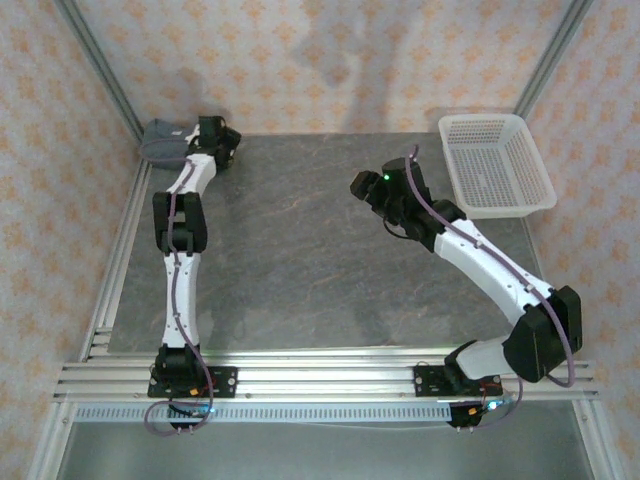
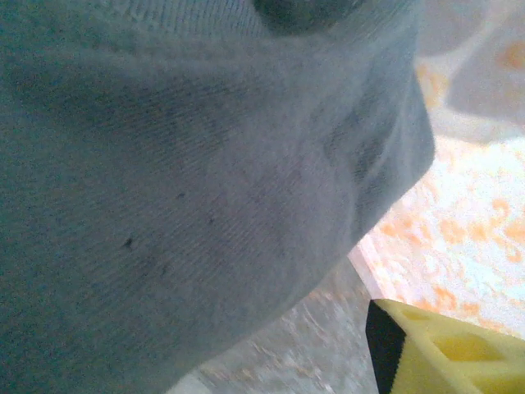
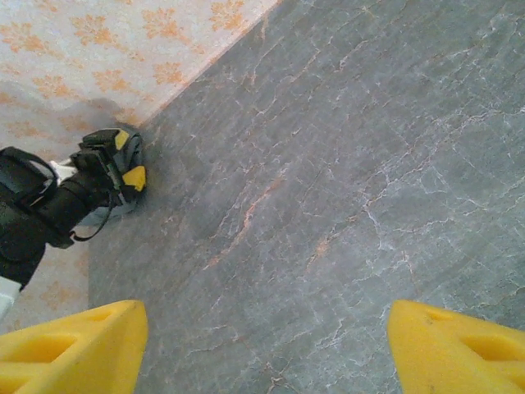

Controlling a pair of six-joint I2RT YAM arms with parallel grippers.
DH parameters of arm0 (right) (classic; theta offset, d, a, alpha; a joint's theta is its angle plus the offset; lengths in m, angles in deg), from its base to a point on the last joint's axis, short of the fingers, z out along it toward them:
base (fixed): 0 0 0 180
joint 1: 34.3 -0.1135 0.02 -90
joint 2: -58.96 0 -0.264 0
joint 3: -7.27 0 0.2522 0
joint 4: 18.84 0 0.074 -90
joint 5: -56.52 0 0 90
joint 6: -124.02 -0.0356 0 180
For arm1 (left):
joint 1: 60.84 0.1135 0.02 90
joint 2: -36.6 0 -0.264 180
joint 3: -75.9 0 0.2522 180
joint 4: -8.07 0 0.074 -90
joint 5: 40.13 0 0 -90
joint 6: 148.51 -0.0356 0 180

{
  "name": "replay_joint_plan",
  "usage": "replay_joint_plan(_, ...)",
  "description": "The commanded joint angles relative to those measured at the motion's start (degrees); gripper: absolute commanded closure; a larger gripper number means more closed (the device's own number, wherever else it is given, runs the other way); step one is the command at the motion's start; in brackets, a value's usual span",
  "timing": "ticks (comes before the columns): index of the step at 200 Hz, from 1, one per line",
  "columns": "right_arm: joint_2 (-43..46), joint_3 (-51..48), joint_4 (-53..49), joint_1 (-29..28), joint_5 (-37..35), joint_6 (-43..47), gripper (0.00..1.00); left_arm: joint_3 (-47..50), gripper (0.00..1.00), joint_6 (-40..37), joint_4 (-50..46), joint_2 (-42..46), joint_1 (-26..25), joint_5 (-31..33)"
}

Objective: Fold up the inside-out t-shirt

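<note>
The inside-out t-shirt (image 1: 163, 141) lies folded in a dark grey bundle in the table's far left corner, against the wall. My left gripper (image 1: 198, 134) reaches into that corner right beside the bundle. In the left wrist view the grey cloth (image 2: 180, 180) bulges close in front of the camera. One yellow finger (image 2: 443, 353) stands far to the right, apart from the cloth, with bare table between them, so the jaws are open; the other finger is hidden. My right gripper (image 1: 368, 190) hovers open over bare table (image 3: 271, 205), its fingers (image 3: 74, 349) spread wide with nothing between them.
A white mesh basket (image 1: 505, 210) stands at the table's far right. The grey marble tabletop (image 1: 300, 260) stretches between the two arms. Patterned walls close the back and sides, with a metal frame post near the shirt's corner.
</note>
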Motion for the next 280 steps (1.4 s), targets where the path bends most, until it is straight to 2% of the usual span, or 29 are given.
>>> replay_joint_plan(1, 0.27, 2.61, -1.68, 0.27, -0.63, 0.70, 0.23, -0.49, 0.27, -4.56, -1.85, 3.21, 1.13, 0.53)
replay_joint_plan(15, 1.16, 2.44, -2.28, 0.27, -2.34, 1.43, 0.23, 2.02, 0.24, -5.42, 0.14, 6.96, 1.04, -1.25)
replay_joint_plan(37, 3.29, 2.19, -4.70, 0.57, -7.20, 4.99, 0.22, 13.21, 0.17, -5.65, 7.82, 17.95, -0.16, -3.21)
replay_joint_plan(77, 10.43, -3.56, -4.71, 3.84, -18.94, 13.45, 0.19, 38.89, 0.03, -12.12, 14.37, 45.65, -5.54, 2.56)
replay_joint_plan(89, 14.08, -8.15, -1.13, 4.09, -24.39, 18.57, 0.18, 46.33, 0.00, -14.06, 14.64, 53.39, -7.44, 5.34)
replay_joint_plan(120, 21.98, -23.13, 11.89, 5.05, -35.29, 32.92, 0.15, 61.07, 0.00, -24.24, 9.64, 70.77, -12.22, 12.47)
replay_joint_plan(133, 24.26, -29.65, 18.44, 5.71, -39.54, 38.13, 0.13, 67.23, 0.00, -25.81, 7.48, 77.30, -13.09, 16.14)
replay_joint_plan(149, 24.97, -37.43, 26.12, 8.52, -40.52, 42.27, 0.12, 75.74, 0.00, -28.61, 8.35, 84.38, -13.12, 20.07)
replay_joint_plan(166, 22.51, -43.69, 34.09, 12.16, -40.48, 42.48, 0.11, 84.16, 0.00, -28.72, 10.46, 90.14, -13.08, 27.69)
replay_joint_plan(191, 13.41, -47.68, 45.93, 17.96, -39.73, 42.96, 0.07, 92.35, 0.00, -36.21, 12.56, 93.97, -13.01, 32.26)
replay_joint_plan(202, 7.42, -48.18, 53.24, 21.15, -37.32, 43.51, 0.04, 95.53, 0.02, -38.19, 13.88, 94.62, -12.93, 34.13)
replay_joint_plan(208, 5.59, -46.56, 52.94, 21.69, -37.32, 43.67, 0.02, 97.42, 0.03, -39.02, 15.17, 94.85, -12.86, 34.79)
replay_joint_plan(218, 1.85, -46.74, 60.35, 24.31, -31.69, 43.48, 0.00, 100.68, 0.03, -41.08, 19.10, 94.66, -12.74, 34.76)
replay_joint_plan(226, -0.11, -45.50, 59.63, 25.95, -27.84, 39.45, 0.00, 102.65, 0.03, -42.38, 21.74, 93.87, -12.62, 34.74)
replay_joint_plan(240, -8.18, -47.27, 70.37, 27.09, -17.47, 42.85, 0.00, 104.54, 0.02, -45.09, 24.65, 91.19, -12.38, 35.19)
replay_joint_plan(246, -10.21, -47.79, 75.05, 26.75, -16.35, 44.70, 0.00, 104.89, 0.02, -46.48, 25.87, 90.08, -12.01, 34.40)
replay_joint_plan(252, -9.25, -47.20, 72.99, 27.00, -15.13, 44.58, 0.00, 105.92, 0.02, -48.44, 28.70, 88.90, -11.83, 33.14)
replay_joint_plan(259, -7.25, -45.86, 66.13, 27.99, -13.33, 43.42, 0.00, 108.09, 0.02, -50.16, 34.90, 87.34, -11.54, 31.71)
replay_joint_plan(273, -8.71, -46.06, 68.90, 28.74, -13.75, 42.68, 0.00, 113.15, 0.03, -50.59, 49.59, 82.57, -8.10, 25.65)
replay_joint_plan(280, -7.69, -45.47, 66.27, 28.74, -13.78, 42.49, 0.00, 113.17, 0.03, -50.21, 52.85, 79.30, -6.26, 24.93)
